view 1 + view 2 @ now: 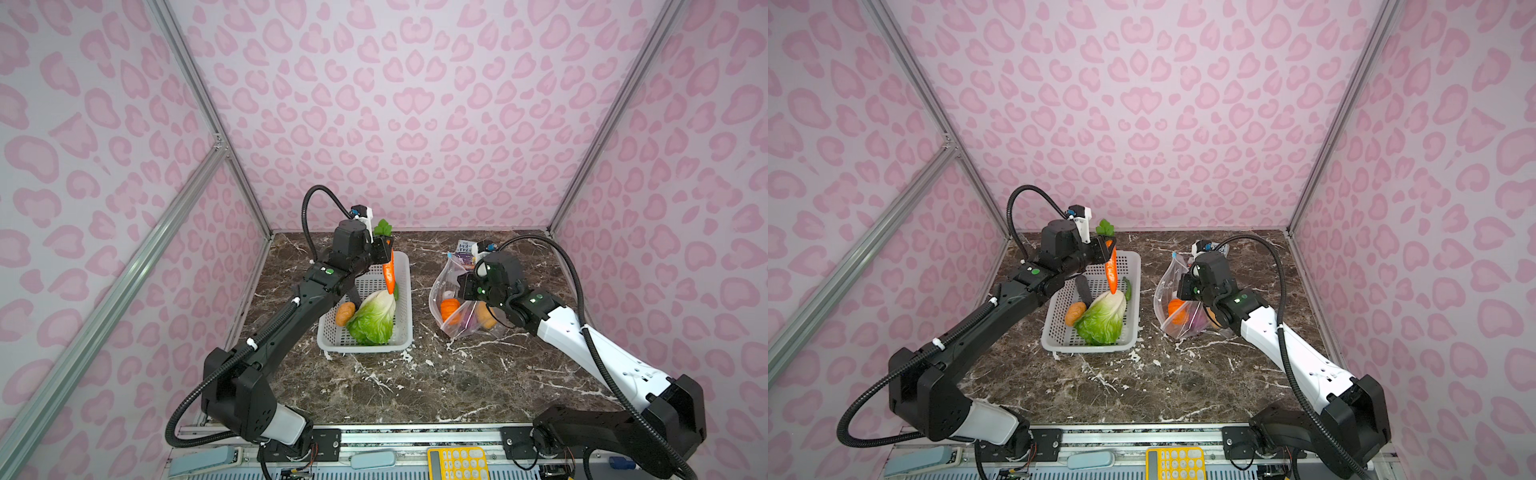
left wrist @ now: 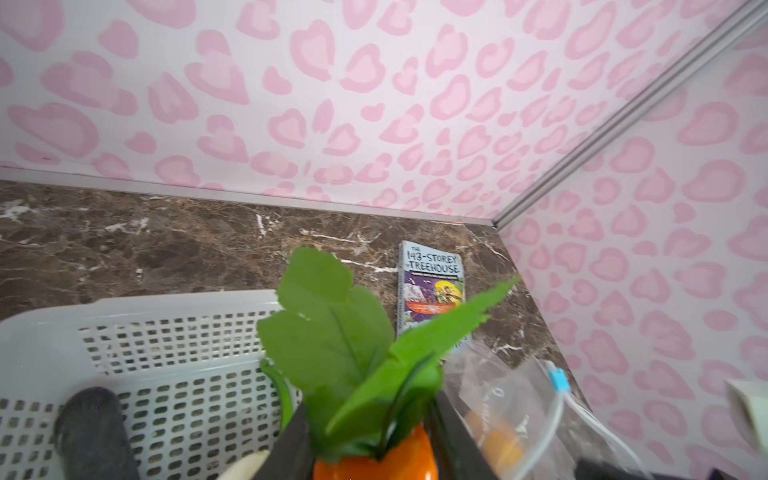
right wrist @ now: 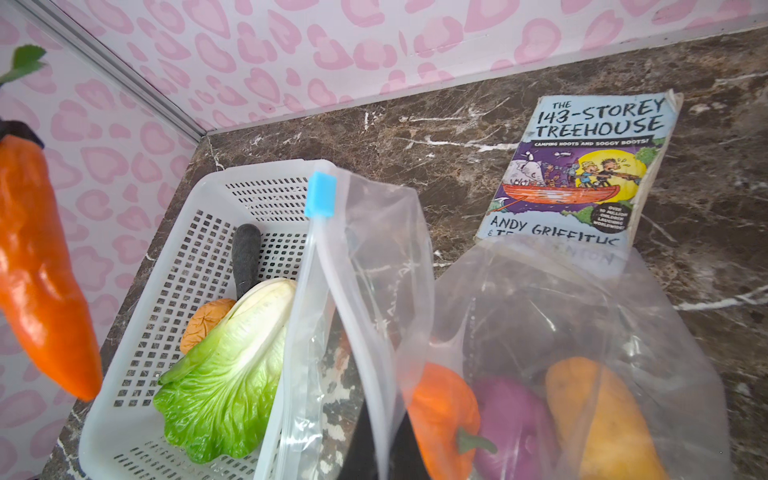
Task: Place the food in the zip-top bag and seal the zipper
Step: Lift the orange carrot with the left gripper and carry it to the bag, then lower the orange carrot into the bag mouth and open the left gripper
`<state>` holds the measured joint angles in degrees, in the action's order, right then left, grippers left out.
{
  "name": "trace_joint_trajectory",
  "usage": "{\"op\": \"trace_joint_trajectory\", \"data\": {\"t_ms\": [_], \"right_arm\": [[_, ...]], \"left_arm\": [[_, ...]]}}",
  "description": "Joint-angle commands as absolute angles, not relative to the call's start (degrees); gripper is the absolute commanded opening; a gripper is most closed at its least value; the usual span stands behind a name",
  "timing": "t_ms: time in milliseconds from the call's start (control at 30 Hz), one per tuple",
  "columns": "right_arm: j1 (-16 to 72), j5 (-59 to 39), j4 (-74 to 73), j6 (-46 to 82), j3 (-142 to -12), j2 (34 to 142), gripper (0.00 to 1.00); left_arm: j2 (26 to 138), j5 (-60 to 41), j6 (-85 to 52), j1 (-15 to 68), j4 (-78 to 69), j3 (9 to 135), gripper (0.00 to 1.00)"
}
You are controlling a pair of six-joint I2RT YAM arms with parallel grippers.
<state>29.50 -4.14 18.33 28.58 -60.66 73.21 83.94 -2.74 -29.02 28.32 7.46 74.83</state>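
My left gripper point(image 1: 384, 249) is shut on the top of the orange carrot point(image 1: 389, 272), which hangs point-down over the white basket point(image 1: 365, 345); its green leaves cover the lower middle of the left wrist view. A cabbage point(image 1: 374, 318), a tan potato point(image 1: 345, 313) and a small green piece point(image 1: 1127, 289) lie in the basket. My right gripper point(image 1: 463, 289) is shut on the mouth edge of the zip-top bag point(image 3: 540, 299) and holds it up and open. Inside the bag are a pumpkin point(image 3: 442, 415), a purple onion point(image 3: 511, 419) and a potato point(image 3: 602, 415). The zipper's blue slider point(image 3: 320, 195) sits at the raised end.
A dark grey stick-like object point(image 3: 246, 257) also lies in the basket. A paperback book point(image 3: 582, 166) lies flat behind the bag near the back wall. A yellow calculator point(image 1: 457, 463) sits on the front rail. Pink patterned walls close in three sides.
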Motion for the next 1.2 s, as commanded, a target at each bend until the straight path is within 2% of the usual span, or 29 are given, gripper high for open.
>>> {"op": "trace_joint_trajectory", "data": {"t_ms": [0, 167, 433, 800, 1167], "right_arm": [[29.58, -4.47, 16.86, 29.02, -60.39, 72.94, 0.00], [29.60, -5.57, 16.40, 29.66, -60.27, 72.86, 0.00], [29.79, -6.33, 16.77, 30.54, -60.91, 72.31, 0.00], [29.75, -7.03, 16.59, 30.94, -61.17, 72.95, 0.00], [29.71, -7.97, 16.34, 31.03, -61.87, 73.56, 0.00]], "left_arm": [[80.90, -2.83, -32.83, 30.34, 1.66, 71.82, 0.38], [77.22, 2.31, -34.89, 35.30, -5.96, 66.46, 0.38], [77.34, 7.35, -35.05, 42.35, -17.97, 62.04, 0.37], [84.17, 10.09, -32.13, 47.79, -31.64, 60.66, 0.37], [90.64, 11.07, -28.75, 49.82, -40.20, 58.89, 0.37]]}}
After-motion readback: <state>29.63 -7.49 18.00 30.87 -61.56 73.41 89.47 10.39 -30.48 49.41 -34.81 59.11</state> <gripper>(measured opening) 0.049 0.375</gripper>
